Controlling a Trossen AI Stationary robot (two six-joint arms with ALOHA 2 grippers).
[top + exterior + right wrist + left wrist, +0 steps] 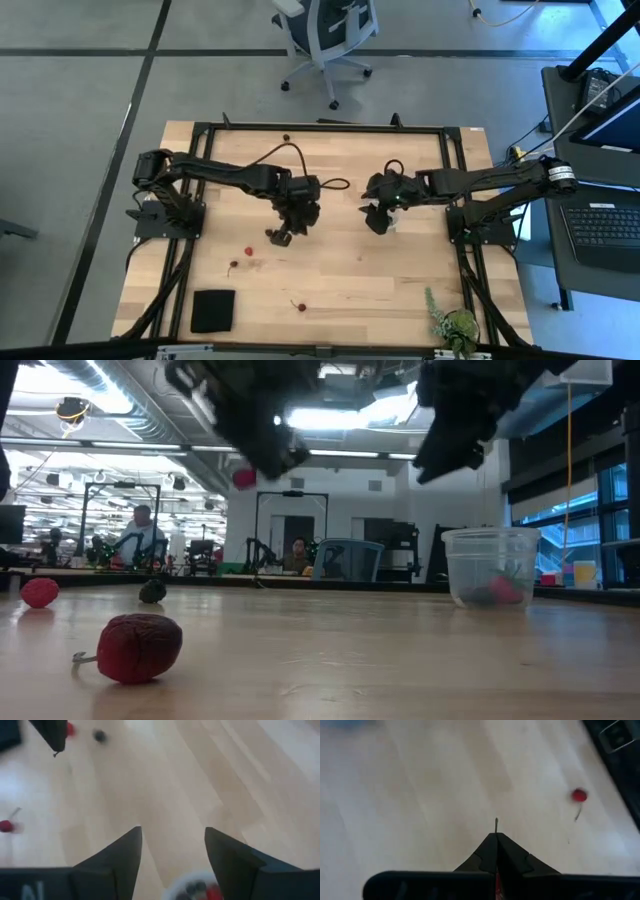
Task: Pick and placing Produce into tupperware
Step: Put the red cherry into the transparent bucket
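Observation:
The tupperware [492, 565] is a small clear round tub standing on the table, with a few dark fruits and a red one [505, 591] in it. My right gripper [172, 837] hovers open just above the tub's rim [175, 887] and touches nothing. My left gripper [277, 237] hangs above the table's middle, left of the tub, and is shut on a small red fruit [243, 478]. Loose fruits rest on the wood: a wrinkled dark red one [135, 648] nearest the low camera, a red one [38, 592] and a dark one [152, 592]. My left gripper pinches one small red fruit between its two shut fingers, which slant down from above. In the left wrist view a thin stem [496, 823] sticks out past the fingertips and a strip of red [497, 885] shows between them. The fruit is lifted clear of the table.
A flat black square pad [212, 310] lies near the table's near left corner, and a leafy green plant [455, 325] stands at the near right. Loose fruits lie between the arms and the near edge. An office chair [325, 30] stands beyond the far edge.

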